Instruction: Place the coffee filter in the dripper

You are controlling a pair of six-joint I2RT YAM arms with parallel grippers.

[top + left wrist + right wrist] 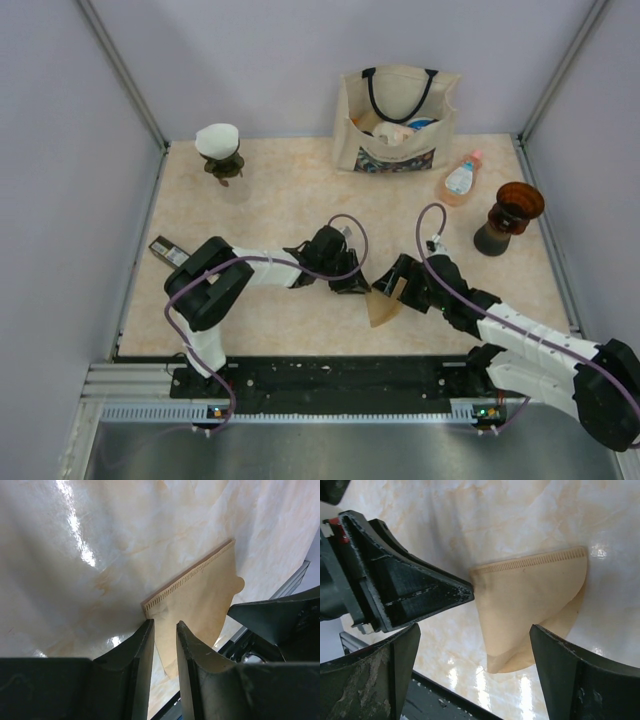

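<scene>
- Far left, at the back of the table [280, 200], a white-topped brewer [218, 148] stands well apart from the action. I could mistake it for the target. It looks already lined with white paper, though I cannot be sure.
- Left of centre, the left gripper [165, 626] points down at the table with its jaws drawn in to a narrow slot. A corner of the coffee filter [200, 592] sits in that slot, but I cannot tell whether the paper is truly pinched. If it is not, a lift would leave it behind, or drag and crease it.
- In the centre, near the front edge, the tan filter lies on the table between the two grippers. It is thin paper, so a one-corner hold could let it flop, fold or slip.
- Just right of it, the right gripper [475, 627] is spread wide, one finger on either side of the filter, holding nothing. The two grippers are very near each other, so I judge a collision the main risk if either shifts sideways.
- Far right, the amber dripper [512, 205] stands well apart from the filter, with a small bottle [460, 180] near it — a careless carry could knock either over.
</scene>
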